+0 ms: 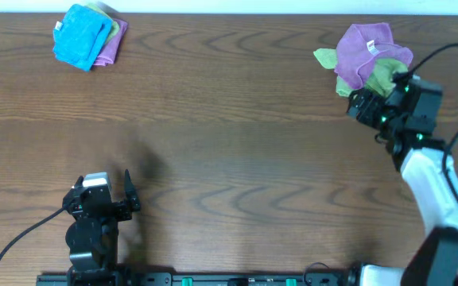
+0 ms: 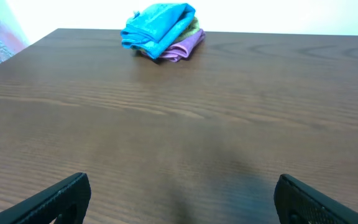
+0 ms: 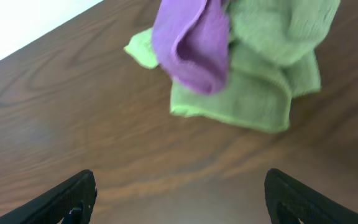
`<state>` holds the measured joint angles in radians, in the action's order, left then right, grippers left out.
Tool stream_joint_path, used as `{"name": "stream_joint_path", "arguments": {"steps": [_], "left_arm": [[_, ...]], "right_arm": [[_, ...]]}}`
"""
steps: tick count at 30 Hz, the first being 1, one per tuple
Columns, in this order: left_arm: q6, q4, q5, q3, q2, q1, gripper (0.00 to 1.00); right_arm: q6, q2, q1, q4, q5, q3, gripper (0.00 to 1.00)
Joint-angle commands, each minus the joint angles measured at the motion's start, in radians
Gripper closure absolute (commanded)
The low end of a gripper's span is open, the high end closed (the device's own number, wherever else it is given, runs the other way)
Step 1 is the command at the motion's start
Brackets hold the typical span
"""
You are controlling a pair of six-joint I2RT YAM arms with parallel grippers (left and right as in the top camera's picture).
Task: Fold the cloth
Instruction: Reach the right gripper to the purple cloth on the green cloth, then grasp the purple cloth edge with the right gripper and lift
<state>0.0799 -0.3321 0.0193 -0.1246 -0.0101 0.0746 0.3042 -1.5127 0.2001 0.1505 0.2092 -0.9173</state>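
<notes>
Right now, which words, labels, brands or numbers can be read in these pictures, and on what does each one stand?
No text can be read.
White tag on the purple cloth: too small to read.
Table, green cloth, blue cloth: no writing in view.

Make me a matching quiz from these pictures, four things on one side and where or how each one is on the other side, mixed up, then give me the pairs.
Things:
1. blue cloth
2. tagged purple cloth
3. left gripper
4. right gripper

Place or state:
A. draped over the green cloth
B. open, far from any cloth
C. far left of the table
D. open, close to the green cloth

Pairs: 1-C, 2-A, 3-B, 4-D
</notes>
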Motion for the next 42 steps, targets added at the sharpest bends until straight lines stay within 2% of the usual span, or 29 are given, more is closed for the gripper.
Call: {"name": "stream_joint_path", "arguments": {"steps": [1,11,14,26,29,31,42], "left_arm": [[0.014,-0.006,0.013,0.023,0.005,-0.003,0.05],[0.014,-0.006,0.013,0.023,0.005,-0.003,0.05],[0.014,-0.006,0.013,0.023,0.005,-0.003,0.05],[0.014,-0.006,0.013,0.023,0.005,-0.003,0.05],[0.014,-0.006,0.013,0.023,0.005,-0.003,0.04],[0.014,-0.006,0.013,0.023,0.005,-0.003,0.05],[0.014,-0.006,0.013,0.023,0.005,-0.003,0.05]], "right_arm": [[-0.117,-0.08,0.019,-0.004,-0.005,-0.088,0.13],[-0.146,-0.375,0.021,0.011,0.028,-0.346,0.18],[-0.145,-0.417,0.021,0.007,0.061,-0.381,0.21],[-0.144,-0.461,-0.07,-0.097,0.089,-0.399,0.3],[-0.105,-0.48,-0.089,-0.083,0.003,-0.399,0.33],[-0.064,-0.485,-0.09,-0.087,-0.052,-0.399,0.32],[0.003,-0.484,-0.072,-0.009,-0.048,-0.399,0.29]]}}
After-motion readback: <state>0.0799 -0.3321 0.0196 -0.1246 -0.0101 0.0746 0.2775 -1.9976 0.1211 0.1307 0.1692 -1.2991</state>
